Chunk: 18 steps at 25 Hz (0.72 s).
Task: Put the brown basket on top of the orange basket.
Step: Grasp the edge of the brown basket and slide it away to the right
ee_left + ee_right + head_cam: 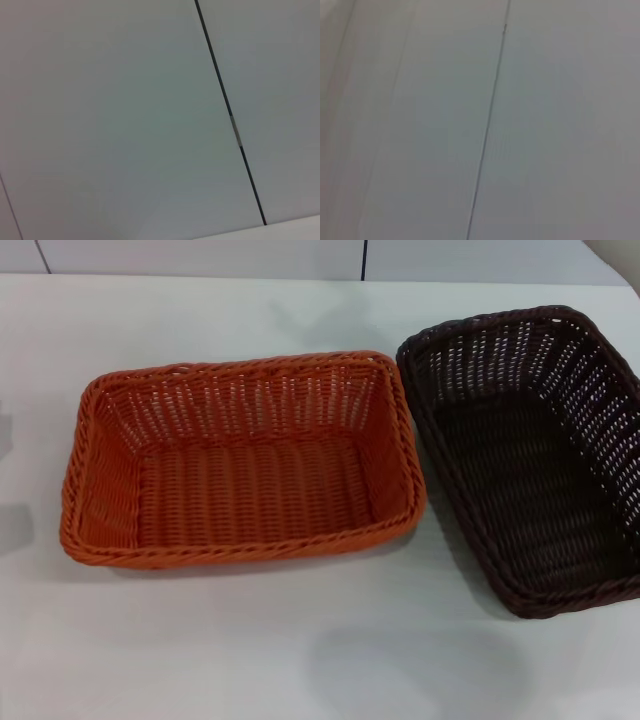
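Neither arm shows in the head view, and both wrist views take in only pale panels with a dark seam, so neither set of jaws is visible and whether they are released or clenched cannot be told. The orange basket [245, 460] sits upright and empty on the white counter [300, 650], about midway between the near and far edges and somewhat toward the left edge. The brown basket [530, 455] stands upright and empty too, close to the right edge, its long side angled so its far corner leans toward the orange one; their rims look touching or just apart near the orange basket's far right corner. By the look of it the task is at its very start: nothing is gripped, nothing lifted. The next move likely calls for an arm, probably the right, to reach the brown basket's rim, grip it, lift clear, and square it over the orange basket so it nests.
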{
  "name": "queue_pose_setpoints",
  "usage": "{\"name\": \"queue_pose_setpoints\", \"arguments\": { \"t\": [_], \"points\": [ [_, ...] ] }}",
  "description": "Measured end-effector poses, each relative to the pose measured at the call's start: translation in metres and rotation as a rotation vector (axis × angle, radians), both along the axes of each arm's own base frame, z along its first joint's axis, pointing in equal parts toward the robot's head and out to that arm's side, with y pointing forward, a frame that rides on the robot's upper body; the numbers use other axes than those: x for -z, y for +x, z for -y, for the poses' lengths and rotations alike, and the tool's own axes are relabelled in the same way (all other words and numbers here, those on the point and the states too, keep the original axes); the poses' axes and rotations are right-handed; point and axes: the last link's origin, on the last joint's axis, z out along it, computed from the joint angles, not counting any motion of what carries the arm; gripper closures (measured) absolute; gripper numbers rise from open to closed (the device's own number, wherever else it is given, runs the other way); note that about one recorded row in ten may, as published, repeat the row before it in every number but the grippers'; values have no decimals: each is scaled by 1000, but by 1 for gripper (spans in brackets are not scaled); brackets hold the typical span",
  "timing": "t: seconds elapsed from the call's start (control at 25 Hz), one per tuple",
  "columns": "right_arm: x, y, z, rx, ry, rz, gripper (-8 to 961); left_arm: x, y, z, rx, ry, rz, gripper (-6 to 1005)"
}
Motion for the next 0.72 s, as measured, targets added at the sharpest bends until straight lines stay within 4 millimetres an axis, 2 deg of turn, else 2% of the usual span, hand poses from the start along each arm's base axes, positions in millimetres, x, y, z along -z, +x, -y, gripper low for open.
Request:
{"name": "queue_pose_setpoints", "arguments": {
  "t": [0.16,0.2,0.36,0.52,0.56,0.6,0.72],
  "points": [
    [8,-5,-6,37,-60,97,132,0,0,-1,-1,-2,-1,334],
    [11,-7,-9,61,-113,166,132,0,0,-1,-1,-2,-2,334],
    [8,-7,-15,81,-250,228,132,0,0,-1,-1,-3,-3,334],
    [-14,3,-19,4,-436,115,132,0,-1,-1,-3,-3,-3,333],
    [-14,3,-19,4,-436,115,132,0,-1,-1,-3,-3,-3,333],
    [-21,11,-17,-43,-450,35,132,0,-1,0,-4,-3,-4,333],
    [-24,21,-15,-92,-464,-66,132,0,-1,0,-4,-3,-4,333]
  ]
}}
